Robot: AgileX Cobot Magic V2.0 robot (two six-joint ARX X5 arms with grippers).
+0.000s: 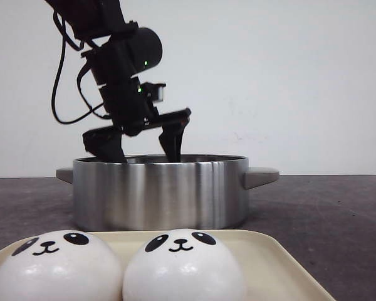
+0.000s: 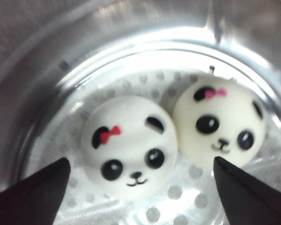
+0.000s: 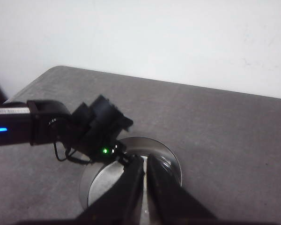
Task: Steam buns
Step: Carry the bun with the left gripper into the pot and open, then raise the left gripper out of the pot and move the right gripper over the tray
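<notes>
Two white panda-faced buns [image 1: 56, 266] [image 1: 183, 266] sit side by side on a cream tray [image 1: 282, 263] at the near edge. Two more buns, one with a red bow [image 2: 129, 145] [image 2: 220, 119] and one with a pink bow, lie touching on the perforated floor inside the steel pot [image 1: 160, 194]. My left gripper [image 1: 144, 153] hangs open with its fingertips dipped just inside the pot rim; in the left wrist view the left gripper [image 2: 141, 161] straddles the nearer bun without touching it. My right gripper [image 3: 145, 159] is shut and empty, high above the pot [image 3: 171, 159].
The pot has two stubby side handles [image 1: 260, 177] and stands mid-table behind the tray. The dark grey tabletop [image 1: 326, 213] runs back to a white wall. My left arm [image 3: 84, 126] reaches over the pot from the left.
</notes>
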